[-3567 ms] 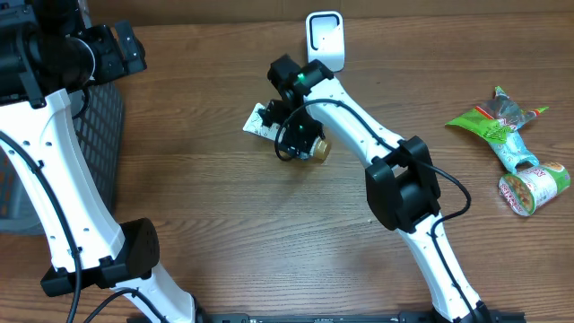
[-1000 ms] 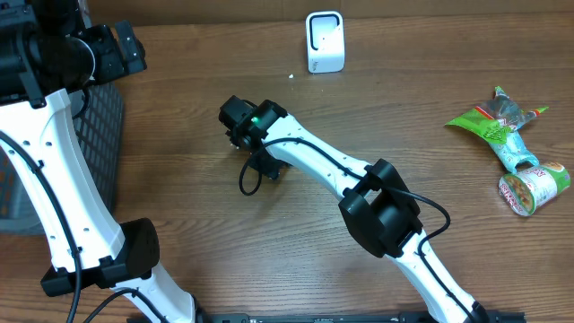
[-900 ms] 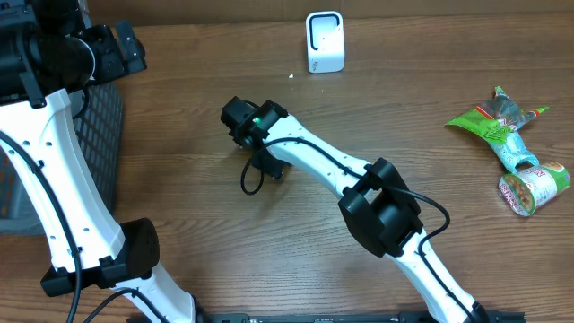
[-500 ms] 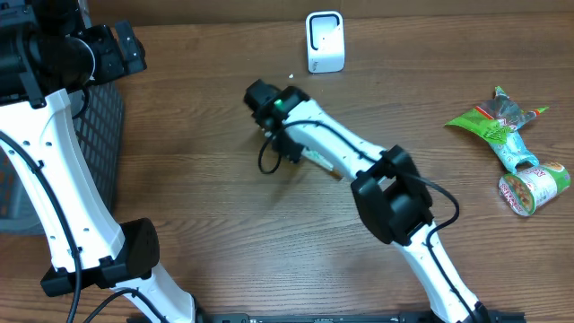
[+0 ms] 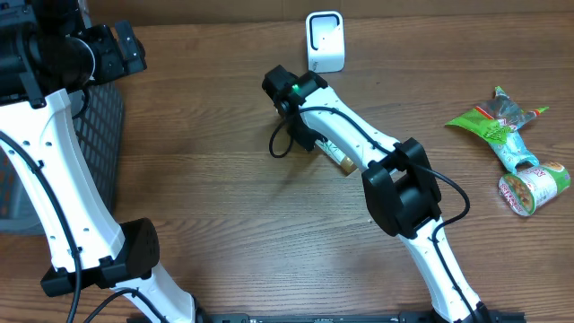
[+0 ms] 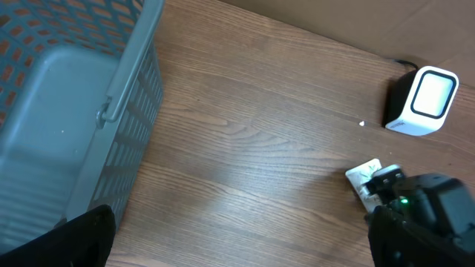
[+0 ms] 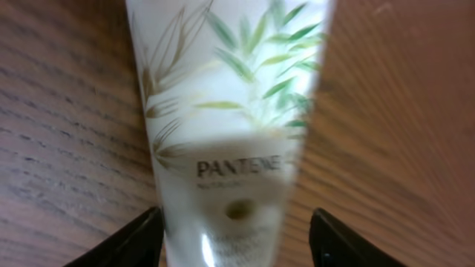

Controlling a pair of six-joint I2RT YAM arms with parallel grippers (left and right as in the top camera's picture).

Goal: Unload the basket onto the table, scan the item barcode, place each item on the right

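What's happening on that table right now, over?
Left tool open, empty, above the basket. Right tool part open over Pantene tube, near barcode scanner. Nothing between them.

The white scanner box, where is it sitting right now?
Overhead, the scanner stands at the far edge of the table, near centre, just beyond the right tool and the Pantene tube.

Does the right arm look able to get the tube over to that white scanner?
Probably yes: the right gripper, not yet holding the tube, is near the scanner, with only bare table between them.
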